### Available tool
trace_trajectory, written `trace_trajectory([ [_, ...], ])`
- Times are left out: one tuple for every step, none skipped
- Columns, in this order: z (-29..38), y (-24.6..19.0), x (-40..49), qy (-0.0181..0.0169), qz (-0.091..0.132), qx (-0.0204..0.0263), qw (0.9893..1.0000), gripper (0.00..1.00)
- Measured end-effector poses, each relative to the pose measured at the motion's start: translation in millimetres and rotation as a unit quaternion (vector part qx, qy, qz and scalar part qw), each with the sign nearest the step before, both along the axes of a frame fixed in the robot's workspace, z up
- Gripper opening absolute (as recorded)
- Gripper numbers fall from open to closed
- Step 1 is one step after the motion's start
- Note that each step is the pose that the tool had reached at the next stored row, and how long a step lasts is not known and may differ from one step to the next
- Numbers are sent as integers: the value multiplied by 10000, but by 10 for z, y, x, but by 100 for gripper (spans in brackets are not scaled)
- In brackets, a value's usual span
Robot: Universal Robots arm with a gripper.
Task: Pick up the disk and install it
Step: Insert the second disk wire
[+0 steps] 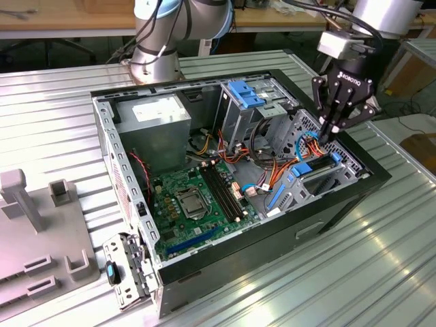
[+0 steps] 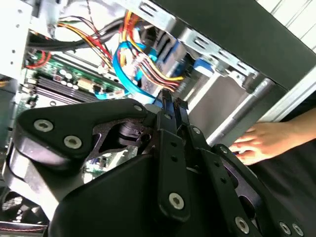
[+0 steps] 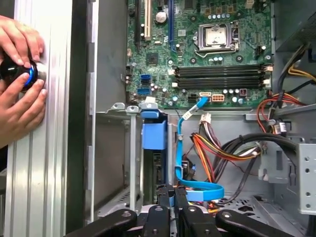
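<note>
Ribbed metal tabletop [image 1: 381, 259] catching bright glare, wooden workbench [image 1: 68, 24] behind, grey fixture blocks [image 1: 41, 231] at the exterior view's left.

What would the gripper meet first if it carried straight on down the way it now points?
Probably the disk in its bay inside the computer case: the gripper points down at its blue carrier end. The blue cable lies close; depth is unclear.

open computer case [image 1: 204, 272] on ribbed metal table [image 1: 381, 272], black tool [image 1: 332, 131] just above blue-railed disk [image 1: 317, 167]
</note>
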State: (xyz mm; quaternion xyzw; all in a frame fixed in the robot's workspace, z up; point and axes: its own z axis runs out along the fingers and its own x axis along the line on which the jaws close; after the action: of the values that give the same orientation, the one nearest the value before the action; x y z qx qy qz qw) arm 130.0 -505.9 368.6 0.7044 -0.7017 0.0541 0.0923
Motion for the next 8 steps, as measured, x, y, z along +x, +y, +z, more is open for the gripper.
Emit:
trace_trajectory([
  [0,-31,-17,-2,0,0,10000,16],
  [-1,-56,-37,-20,1,2,10000,16],
  [-1,-66,-44,-48,2,2,10000,16],
  [-4,-79,-52,-106,4,3,9999,16],
  [-9,-90,-65,-171,6,6,9999,16],
  [-12,-96,-97,-198,8,19,9998,16],
  [-14,-99,-124,-206,7,42,9998,16],
  [-18,-103,-146,-212,6,74,9997,16],
])
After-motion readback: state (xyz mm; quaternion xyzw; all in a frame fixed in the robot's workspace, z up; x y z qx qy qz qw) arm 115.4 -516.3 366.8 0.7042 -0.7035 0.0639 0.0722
